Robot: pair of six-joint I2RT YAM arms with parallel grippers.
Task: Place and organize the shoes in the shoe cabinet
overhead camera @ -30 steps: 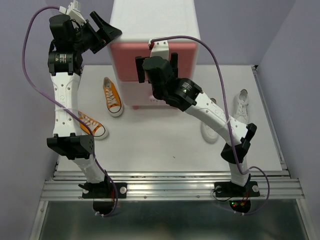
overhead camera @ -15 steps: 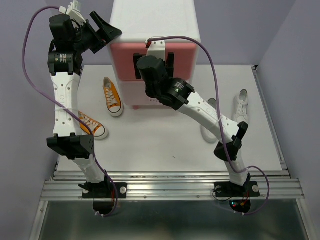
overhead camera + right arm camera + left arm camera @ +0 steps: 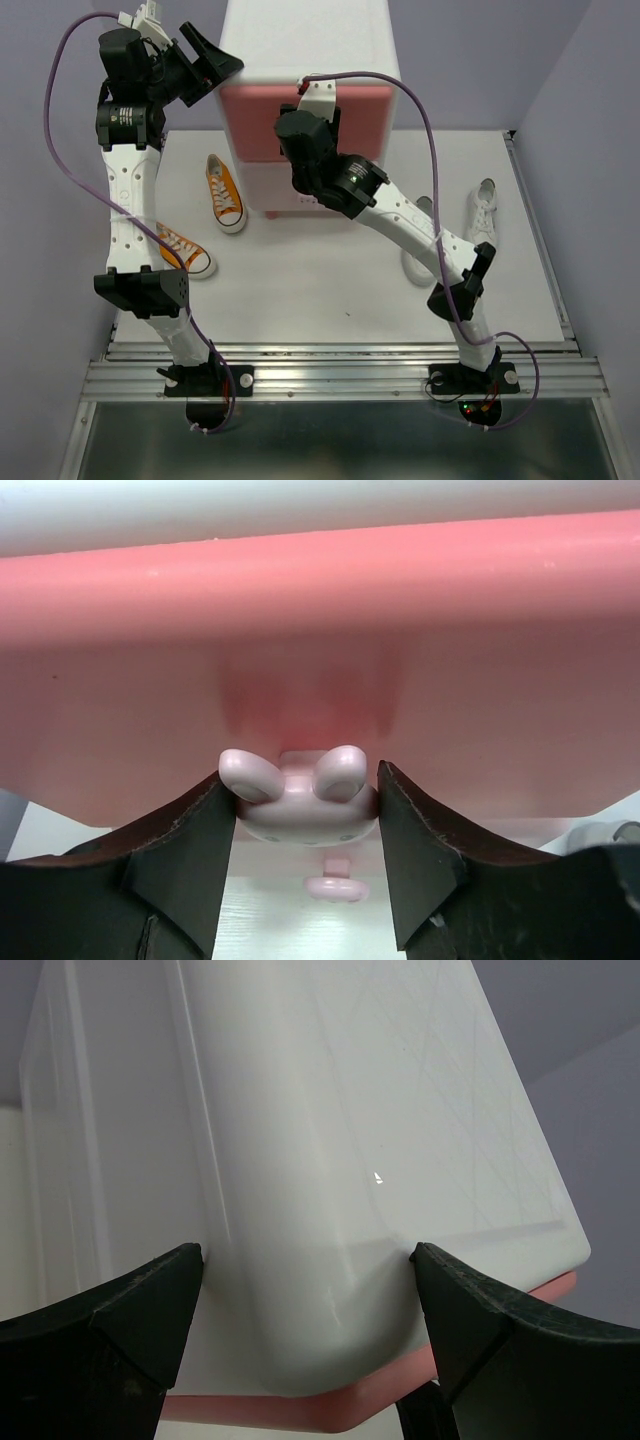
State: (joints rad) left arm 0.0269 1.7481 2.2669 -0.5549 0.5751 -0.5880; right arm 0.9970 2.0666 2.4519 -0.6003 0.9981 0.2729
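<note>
**Shoe cabinet with one gripper at its corner and held at its knob**

From above, the shoe cabinet was seen at the far middle of the table, a white box with a glossy top and a pink front. An orange sneaker with white sole and laces was laid just left of the pink front. A second orange sneaker was set nearer the table's near edge and further left. A white sneaker was placed well to the right. A second white sneaker lay between it and the cabinet, largely covered by the right arm. All four shoes were outside the cabinet. The left gripper was raised at the cabinet's near left corner. The right arm's wrist was held close against the pink front, its fingers hidden.

In the left wrist view, the cabinet's plastic was shown smooth and shiny, with a rounded corner and a pink rim beneath. The left gripper's jaws were spread wide, one black finger on each side of that corner. Whether the pads touched the plastic could not be told.

In the right wrist view, the pink drawer filled the frame under a white edge. Its bunny knob, pale with two rounded ears, was clamped by the right gripper, a black finger pressed against each side. A smaller pale piece was seen below the knob, too blurred to be made out.
</note>
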